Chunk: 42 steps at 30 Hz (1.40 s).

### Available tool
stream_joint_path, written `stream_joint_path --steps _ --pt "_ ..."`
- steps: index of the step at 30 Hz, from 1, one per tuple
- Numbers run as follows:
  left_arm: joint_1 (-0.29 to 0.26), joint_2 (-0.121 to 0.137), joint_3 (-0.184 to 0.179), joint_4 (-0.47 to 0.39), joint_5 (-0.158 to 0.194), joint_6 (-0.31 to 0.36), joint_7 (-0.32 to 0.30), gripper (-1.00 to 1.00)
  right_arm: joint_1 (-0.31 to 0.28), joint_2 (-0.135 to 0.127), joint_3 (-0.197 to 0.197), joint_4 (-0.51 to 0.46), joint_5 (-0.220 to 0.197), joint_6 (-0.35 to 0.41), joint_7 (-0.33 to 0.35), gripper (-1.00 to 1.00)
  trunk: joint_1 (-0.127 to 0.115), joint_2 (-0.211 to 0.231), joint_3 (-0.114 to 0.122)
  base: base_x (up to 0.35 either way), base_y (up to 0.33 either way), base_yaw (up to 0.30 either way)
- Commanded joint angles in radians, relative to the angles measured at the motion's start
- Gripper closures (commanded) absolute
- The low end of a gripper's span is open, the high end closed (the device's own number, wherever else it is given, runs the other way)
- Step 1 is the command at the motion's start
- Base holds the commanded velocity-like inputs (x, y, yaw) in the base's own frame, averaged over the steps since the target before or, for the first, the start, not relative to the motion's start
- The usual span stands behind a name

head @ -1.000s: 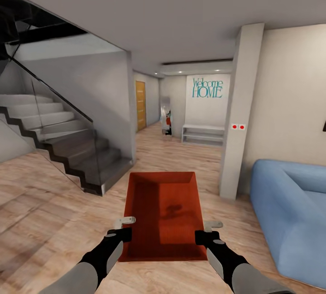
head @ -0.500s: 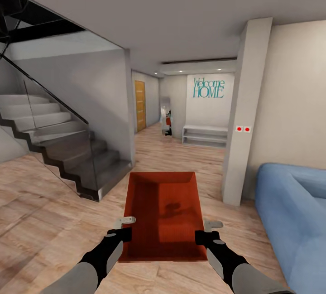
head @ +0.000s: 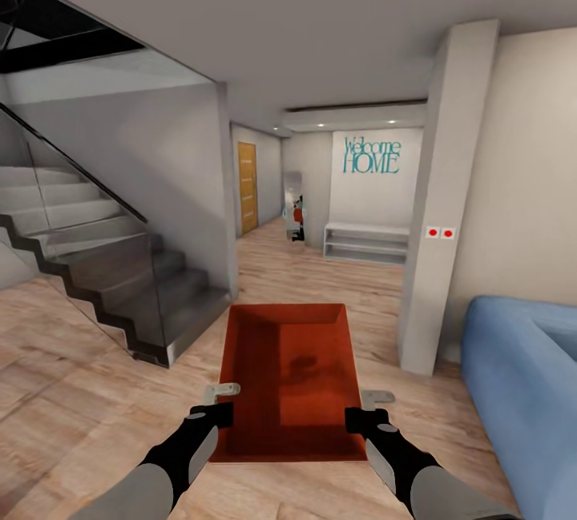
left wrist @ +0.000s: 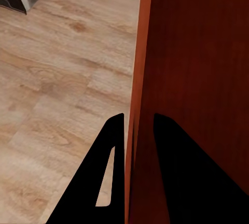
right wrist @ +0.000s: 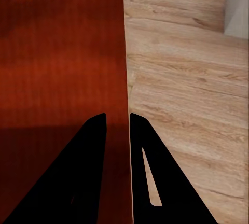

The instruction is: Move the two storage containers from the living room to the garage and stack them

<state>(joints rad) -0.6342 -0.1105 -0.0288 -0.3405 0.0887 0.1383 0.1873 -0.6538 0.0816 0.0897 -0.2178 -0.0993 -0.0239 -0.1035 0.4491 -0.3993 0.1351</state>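
Out in front of the robot, above the light wood-plank floor (head: 88, 392) of the living room, an orange-red storage container (head: 292, 380) is carried level between both arms. It is a lidless rectangular bin with low straight walls, its long axis pointing away from the robot; the inside is a deep brick red, the left part of its bottom shaded darker than the right, with a faint dark smudge near the middle. The left claw (head: 218, 409) is clamped on the left side wall near the bin's closest corner, and the left wrist view shows one black finger (left wrist: 111, 146) outside the thin orange wall and the other inside. The right claw (head: 361, 416) pinches the right side wall in the same way, a finger (right wrist: 93, 141) on either face of the wall. Ahead to the left rises a grey staircase (head: 104, 264) with a glass balustrade; a blue sofa (head: 525, 392) sits at the right beside a white pillar (head: 445, 207), and down the hall a wall carries teal "Welcome HOME" lettering (head: 370, 155) above a low white shelf (head: 365, 241).
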Motion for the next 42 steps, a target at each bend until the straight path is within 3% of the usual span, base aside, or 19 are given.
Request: stream_joint_path --steps 1,15,29,42 --pt "0.001 0.003 0.002 0.000 -0.003 0.007 0.012 1.00 -0.001 -0.003 -0.021 -0.003 0.002 -0.003 -0.088 1.00 0.001 -0.001 0.000 0.322 0.000 0.000" --pt "0.001 0.003 0.003 0.000 -0.003 0.007 0.012 1.00 -0.001 -0.003 -0.021 -0.003 0.003 -0.003 -0.088 1.00 0.001 -0.001 0.000 0.322 0.000 -0.004" --pt "0.001 0.003 0.003 0.000 -0.003 0.007 0.012 1.00 -0.001 -0.003 -0.022 -0.003 0.001 -0.001 -0.099 1.00 0.001 -0.001 0.004 0.322 0.000 -0.197" --pt "0.001 0.003 0.003 0.000 -0.003 0.007 0.012 1.00 -0.001 -0.003 -0.022 -0.003 0.001 -0.004 -0.101 1.00 0.001 -0.001 0.004 0.322 0.000 -0.013"
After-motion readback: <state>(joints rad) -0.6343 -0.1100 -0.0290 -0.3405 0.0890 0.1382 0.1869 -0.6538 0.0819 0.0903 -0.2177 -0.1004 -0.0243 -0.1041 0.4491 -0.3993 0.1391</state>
